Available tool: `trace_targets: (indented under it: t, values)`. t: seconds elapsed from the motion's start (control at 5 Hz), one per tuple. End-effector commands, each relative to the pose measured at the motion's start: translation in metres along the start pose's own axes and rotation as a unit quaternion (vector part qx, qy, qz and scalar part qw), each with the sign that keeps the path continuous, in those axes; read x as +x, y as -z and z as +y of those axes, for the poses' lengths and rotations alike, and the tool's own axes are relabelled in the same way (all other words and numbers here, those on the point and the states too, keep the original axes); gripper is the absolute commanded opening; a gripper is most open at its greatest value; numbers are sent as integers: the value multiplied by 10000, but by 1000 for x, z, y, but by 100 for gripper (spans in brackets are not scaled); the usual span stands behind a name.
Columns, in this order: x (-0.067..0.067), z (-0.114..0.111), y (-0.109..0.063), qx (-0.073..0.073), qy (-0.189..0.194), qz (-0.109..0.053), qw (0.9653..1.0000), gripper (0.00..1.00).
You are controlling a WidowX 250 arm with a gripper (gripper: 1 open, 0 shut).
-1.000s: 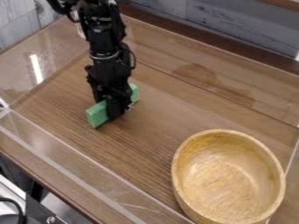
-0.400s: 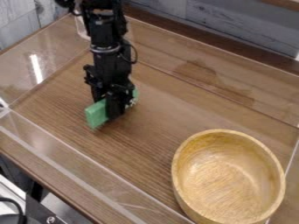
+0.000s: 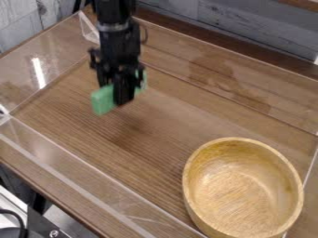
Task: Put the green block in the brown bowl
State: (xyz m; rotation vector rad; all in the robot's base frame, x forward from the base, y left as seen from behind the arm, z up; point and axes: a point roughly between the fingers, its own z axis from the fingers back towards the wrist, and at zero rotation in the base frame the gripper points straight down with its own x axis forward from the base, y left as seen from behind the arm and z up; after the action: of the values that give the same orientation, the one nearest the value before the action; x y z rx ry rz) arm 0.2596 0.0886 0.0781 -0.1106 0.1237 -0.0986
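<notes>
The green block (image 3: 104, 99) hangs clear of the wooden table, gripped across its middle by my gripper (image 3: 123, 93), which points straight down and is shut on it. Its ends stick out on both sides of the black fingers. The brown bowl (image 3: 244, 195) sits at the lower right of the table, empty, well away from the gripper.
A clear plastic wall (image 3: 74, 167) runs along the front edge of the wooden table (image 3: 211, 102), and another stands at the left. A grey plank wall is behind the table.
The gripper has risen, lifting the green block off the table surface. The bowl has not moved.
</notes>
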Motion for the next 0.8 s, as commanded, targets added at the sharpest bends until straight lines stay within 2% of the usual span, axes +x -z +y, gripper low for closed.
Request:
trace_targets:
  t: [0.0,0.2,0.6]
  values:
    - [6,9,-59,201,-221,-518,9982,0]
    - [14,30,-76,241,-332,-701,9967,0]
    - [36,57,-53,312,-251,-797,9960,0]
